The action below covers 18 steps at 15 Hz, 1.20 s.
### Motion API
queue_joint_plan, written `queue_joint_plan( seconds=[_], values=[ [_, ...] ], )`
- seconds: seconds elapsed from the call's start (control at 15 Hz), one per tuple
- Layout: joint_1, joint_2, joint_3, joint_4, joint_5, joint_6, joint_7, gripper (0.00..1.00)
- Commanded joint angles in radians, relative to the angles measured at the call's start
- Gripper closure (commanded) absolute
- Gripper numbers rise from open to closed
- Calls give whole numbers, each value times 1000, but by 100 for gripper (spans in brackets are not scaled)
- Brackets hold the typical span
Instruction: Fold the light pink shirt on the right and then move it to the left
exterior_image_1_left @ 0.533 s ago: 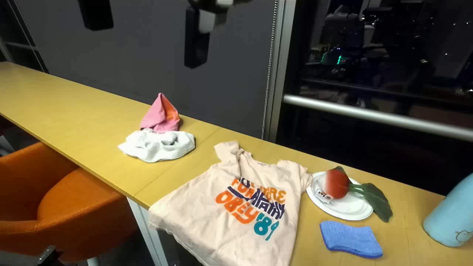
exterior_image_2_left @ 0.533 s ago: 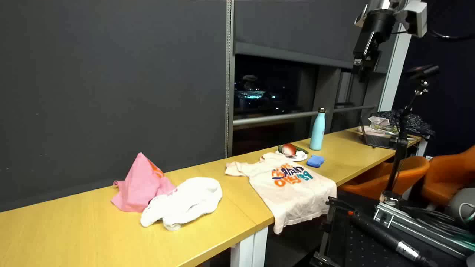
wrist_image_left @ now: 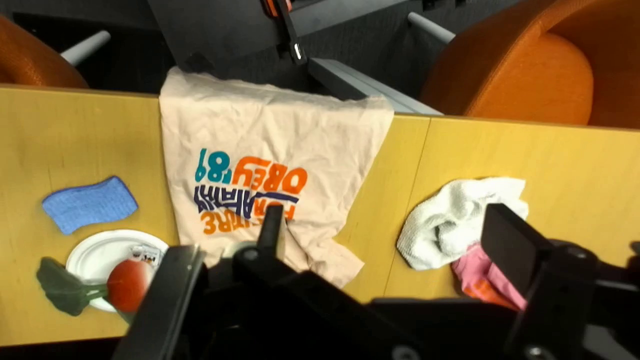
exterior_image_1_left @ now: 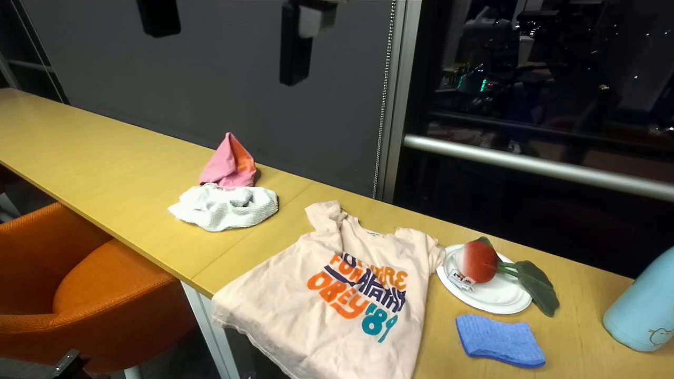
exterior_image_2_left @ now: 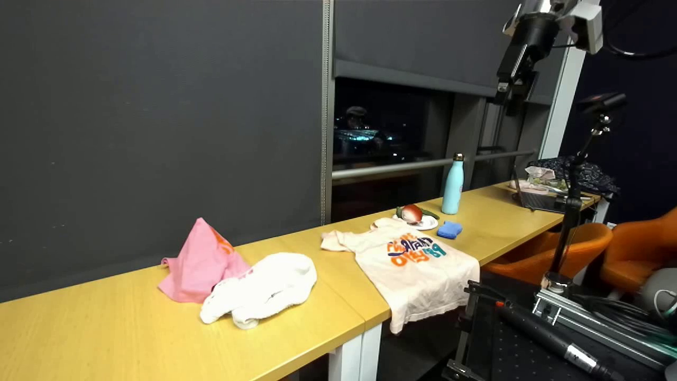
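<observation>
Your black two-fingered gripper (exterior_image_1_left: 228,57) hangs high over the scene, at the top of the frame in an exterior view, its fingers (exterior_image_1_left: 295,60) spread wide apart and released. Your pale peach-pink fabric t-shirt (exterior_image_1_left: 337,326), lettered in orange, navy and teal, lies unfolded and face up on the yellow wood-topped table (exterior_image_1_left: 105,152), filling the lower middle of that frame. Its long axis leans there from upper right to lower left, with the collar (exterior_image_1_left: 374,233) toward the top; the hem (exterior_image_2_left: 431,307) hangs over the table's edge. In your wrist view the axis runs nearly vertical, hem at the top, lettering upside down, the collar end hidden behind the gripper.

Right of the shirt in an exterior view, you have a round white plate (exterior_image_1_left: 505,301) bearing a red-and-white ball-shaped item with green leaves (exterior_image_1_left: 480,261), a small blue cloth (exterior_image_1_left: 500,341) and, at the right edge, a light-blue bottle (exterior_image_1_left: 642,305). Toward the left, apart from the shirt, a crumpled white textured cloth (exterior_image_1_left: 226,208) touches a peaked coral-pink cloth (exterior_image_1_left: 229,166).
</observation>
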Motion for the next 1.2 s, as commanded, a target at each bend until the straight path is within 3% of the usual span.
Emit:
queue_joint_plan(
  seconds=[0.0, 0.47, 0.8, 1.13],
  values=[
    [12, 122, 14, 69, 57, 137, -26, 0],
    [66, 442, 25, 109, 221, 348, -97, 0],
    [25, 691, 67, 160, 344, 435, -181, 0],
    [-28, 890, 160, 261, 335, 485, -137, 0]
  ],
)
